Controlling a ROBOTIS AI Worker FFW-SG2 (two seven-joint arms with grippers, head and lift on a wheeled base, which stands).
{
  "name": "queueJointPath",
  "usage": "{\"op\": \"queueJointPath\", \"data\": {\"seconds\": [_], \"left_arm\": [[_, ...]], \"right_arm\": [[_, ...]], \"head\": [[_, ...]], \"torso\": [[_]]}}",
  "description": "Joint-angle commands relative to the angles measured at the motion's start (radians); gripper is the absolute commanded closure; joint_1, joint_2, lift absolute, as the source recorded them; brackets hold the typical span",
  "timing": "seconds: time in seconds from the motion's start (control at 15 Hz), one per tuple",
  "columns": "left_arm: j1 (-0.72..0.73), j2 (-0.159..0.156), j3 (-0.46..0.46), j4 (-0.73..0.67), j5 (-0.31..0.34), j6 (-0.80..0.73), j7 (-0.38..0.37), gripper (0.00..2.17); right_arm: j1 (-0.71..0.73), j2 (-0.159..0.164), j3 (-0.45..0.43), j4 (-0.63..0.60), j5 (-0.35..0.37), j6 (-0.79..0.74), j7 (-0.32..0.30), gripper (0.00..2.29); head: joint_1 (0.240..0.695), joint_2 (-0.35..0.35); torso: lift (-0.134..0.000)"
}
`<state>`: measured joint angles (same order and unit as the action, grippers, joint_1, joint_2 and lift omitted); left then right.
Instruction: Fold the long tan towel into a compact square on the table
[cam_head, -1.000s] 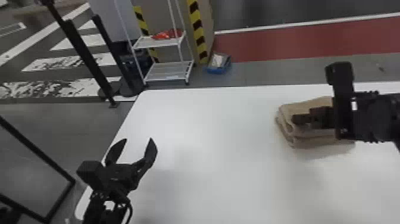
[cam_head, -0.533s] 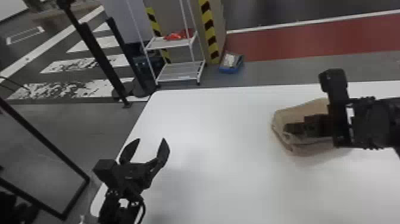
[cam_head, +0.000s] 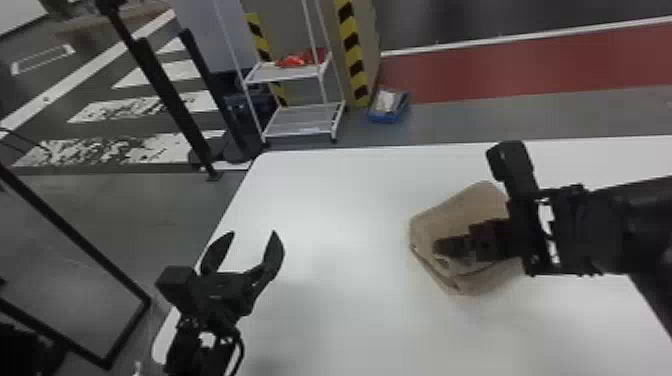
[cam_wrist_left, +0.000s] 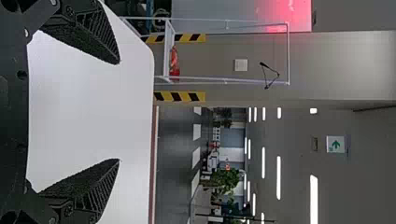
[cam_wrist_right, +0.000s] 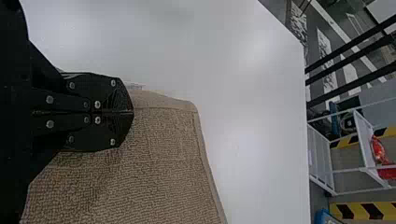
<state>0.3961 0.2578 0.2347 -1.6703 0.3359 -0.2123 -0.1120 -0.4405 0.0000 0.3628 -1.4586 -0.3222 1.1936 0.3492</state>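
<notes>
1 tan towel (cam_head: 460, 212) | corner leftward, long axis unclear | right gripper (cam_head: 439, 247) pinching it | left gripper (cam_head: 254, 232) spread

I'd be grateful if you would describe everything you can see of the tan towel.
The tan towel looks like textured terry cloth with a smoother hem. Folded in layers, it forms an uneven bundle, not yet a neat square, on the white table toward the robot's right. The right gripper, fingers shut, is over it and appears to pinch one edge.
</notes>
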Motion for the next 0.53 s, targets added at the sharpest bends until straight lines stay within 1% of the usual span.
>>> {"op": "queueJointPath", "data": {"seconds": [0.0, 0.2, 0.33, 0.47], "left_arm": [[-0.005, -0.002, 0.0, 0.006, 0.0, 0.0, 0.0, 0.15], [-0.01, -0.005, -0.002, 0.009, -0.002, 0.0, 0.0, 0.15], [-0.01, -0.005, -0.002, 0.011, -0.002, 0.0, 0.0, 0.15], [-0.013, -0.008, -0.003, 0.012, -0.003, 0.0, 0.0, 0.15]], "right_arm": [[0.025, 0.001, 0.005, -0.059, -0.003, 0.103, 0.014, 2.11], [0.069, -0.002, 0.004, -0.146, 0.002, 0.275, 0.037, 2.11], [0.112, -0.031, -0.011, -0.224, 0.0, 0.327, 0.037, 2.11], [0.141, -0.052, -0.05, -0.281, 0.002, 0.349, 0.037, 2.11]], "head": [[0.695, 0.35], [0.695, 0.35], [0.695, 0.35], [0.695, 0.35]], "torso": [[-0.123], [-0.123], [-0.123], [-0.123]]}}
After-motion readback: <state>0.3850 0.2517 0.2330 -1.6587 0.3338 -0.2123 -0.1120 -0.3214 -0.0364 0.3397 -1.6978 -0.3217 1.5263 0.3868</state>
